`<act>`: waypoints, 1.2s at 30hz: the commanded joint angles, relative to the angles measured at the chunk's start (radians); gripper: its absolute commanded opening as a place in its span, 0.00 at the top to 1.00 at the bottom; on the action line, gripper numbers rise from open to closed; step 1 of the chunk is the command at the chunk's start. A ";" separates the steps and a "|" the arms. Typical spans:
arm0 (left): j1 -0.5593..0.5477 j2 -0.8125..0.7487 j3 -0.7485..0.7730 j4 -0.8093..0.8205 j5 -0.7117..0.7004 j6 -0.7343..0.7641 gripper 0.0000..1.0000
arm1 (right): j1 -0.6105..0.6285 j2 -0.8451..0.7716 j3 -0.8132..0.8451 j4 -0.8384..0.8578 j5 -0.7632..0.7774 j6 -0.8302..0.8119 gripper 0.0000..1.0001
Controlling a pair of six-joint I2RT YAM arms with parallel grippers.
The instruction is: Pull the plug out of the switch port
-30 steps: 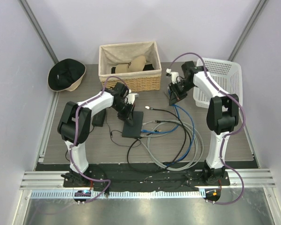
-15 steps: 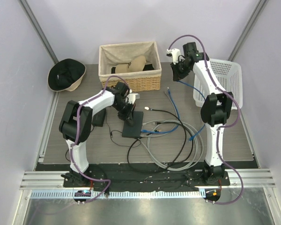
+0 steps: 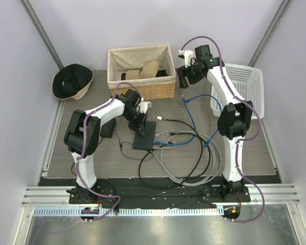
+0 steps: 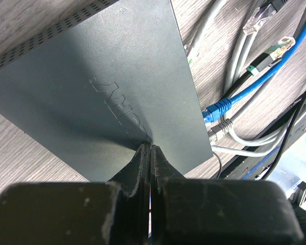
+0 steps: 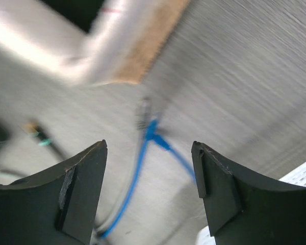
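The flat black switch box [image 3: 145,137] lies mid-table, and my left gripper [image 3: 138,124] is shut with its tips pressed down on the lid [image 4: 117,76]. Along the box's narrow port edge [image 4: 204,109], a blue plug [image 4: 217,108] and a grey plug [image 4: 222,127] sit in sockets. My right gripper [image 3: 184,76] hangs high near the wicker basket, open and empty. Below it a loose blue cable [image 5: 135,176] ends in a free plug [image 5: 143,112] lying on the table. In the top view that plug [image 3: 182,101] lies well away from the box.
A wicker basket [image 3: 140,71] stands at the back and a white plastic basket [image 3: 242,87] at the right. A hat [image 3: 71,81] lies far left. A small black power brick [image 3: 107,130] sits left of the box. Grey, black and blue cables [image 3: 188,153] loop across the front.
My right gripper rose toward the back, then opened and let go of the blue cable, whose plug end dropped to the table. The left gripper stayed put.
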 commanded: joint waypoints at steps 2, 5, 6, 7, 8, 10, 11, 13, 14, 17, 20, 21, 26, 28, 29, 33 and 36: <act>0.007 0.055 -0.041 -0.026 -0.163 0.063 1.00 | 0.043 -0.323 -0.175 0.051 -0.117 0.124 0.25; 0.007 0.055 -0.039 -0.023 -0.160 0.063 1.00 | 0.071 -0.461 -0.390 0.058 -0.170 0.127 0.26; 0.007 0.053 -0.045 -0.022 -0.157 0.063 1.00 | 0.077 -0.489 -0.450 0.063 -0.184 0.130 0.26; 0.009 0.055 -0.049 -0.020 -0.156 0.063 1.00 | 0.080 -0.512 -0.508 0.067 -0.205 0.146 0.26; 0.009 0.056 -0.050 -0.017 -0.153 0.063 1.00 | 0.083 -0.533 -0.615 0.071 -0.236 0.153 0.27; 0.009 0.063 -0.053 -0.017 -0.156 0.063 1.00 | 0.094 -0.561 -0.708 0.077 -0.298 0.180 0.27; 0.007 0.064 -0.052 -0.020 -0.159 0.063 1.00 | 0.102 -0.564 -0.780 0.095 -0.314 0.194 0.28; 0.009 0.063 -0.049 -0.029 -0.153 0.063 1.00 | 0.111 -0.554 -0.829 0.118 -0.374 0.214 0.28; 0.009 0.047 -0.042 -0.045 -0.119 0.089 1.00 | 0.123 -0.546 -0.854 0.132 -0.399 0.214 0.28; 0.015 -0.018 -0.044 -0.077 -0.041 0.093 1.00 | 0.149 -0.485 -0.862 0.141 -0.474 0.200 0.28; 0.015 -0.097 -0.070 -0.112 -0.024 0.094 1.00 | 0.163 -0.420 -0.879 0.201 -0.526 0.258 0.31; 0.013 -0.109 -0.078 -0.125 -0.024 0.097 1.00 | 0.166 -0.403 -0.876 0.213 -0.526 0.274 0.32; 0.013 -0.150 -0.117 -0.168 -0.068 0.116 1.00 | 0.128 -0.441 -0.793 0.180 -0.350 0.239 0.39; 0.013 -0.166 -0.136 -0.155 -0.079 0.114 1.00 | 0.113 -0.496 -0.794 0.129 -0.213 0.164 0.39; 0.015 -0.166 -0.136 -0.157 -0.081 0.117 1.00 | 0.108 -0.556 -0.799 0.103 -0.172 0.139 0.39; 0.015 -0.158 -0.111 -0.166 -0.088 0.125 1.00 | 0.064 -0.740 -0.897 -0.010 -0.129 0.069 0.35; 0.015 -0.155 -0.095 -0.161 -0.088 0.125 1.00 | 0.062 -0.875 -0.998 -0.119 -0.094 -0.025 0.35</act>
